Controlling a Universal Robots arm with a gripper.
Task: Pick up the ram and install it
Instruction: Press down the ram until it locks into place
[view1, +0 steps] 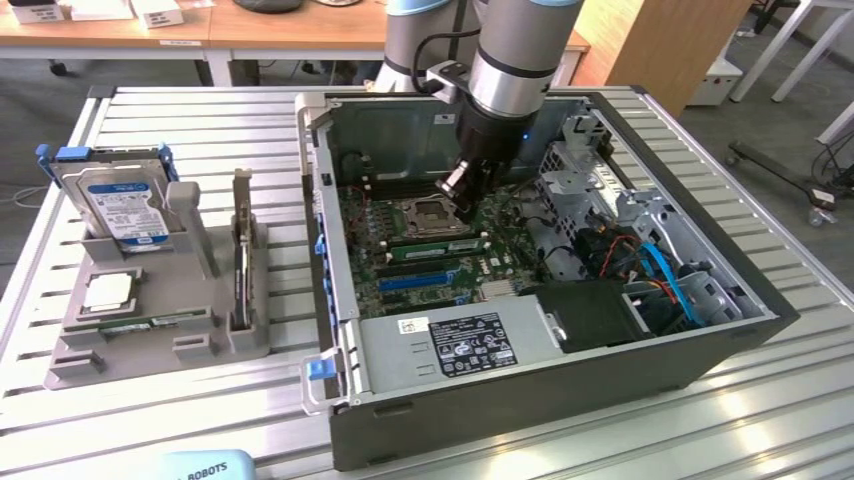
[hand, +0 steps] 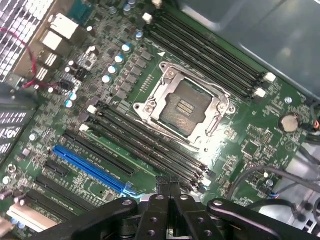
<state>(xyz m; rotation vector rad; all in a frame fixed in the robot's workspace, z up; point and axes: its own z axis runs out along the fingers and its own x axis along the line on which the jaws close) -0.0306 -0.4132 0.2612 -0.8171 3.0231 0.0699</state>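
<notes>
Slatted aluminium table (view1: 200, 120) fills the room's middle, with wooden desks behind it. On it lies an open computer case (view1: 534, 390) on its side, so the motherboard (view1: 387, 260) faces up for work from above.

At 9 o'clock from the case stands a grey holder tray (view1: 80, 365). It keeps its parts apart and upright or flat: a hard drive (view1: 120, 205) at the back, a square processor chip (view1: 110, 290), a dark expansion card (view1: 242, 260) on edge, and a green stick (view1: 140, 324) in the front groove.

The arm reaches straight down into the case. Its gripper (view1: 457, 190) hangs low over the board, just at 3 o'clock of the empty CPU socket (view1: 420, 215). In the wrist view the gripper (hand: 170, 187) has its fingers pressed together with nothing between them. I'd judge they are held that way so they can work as a blunt pusher.

The ram (view1: 434, 243) seems to lie along a memory slot at 6 o'clock of the socket, level with the board. Whether its latches have caught I cannot tell. The long blue slot (hand: 90, 167) beside that bank is bare.
</notes>
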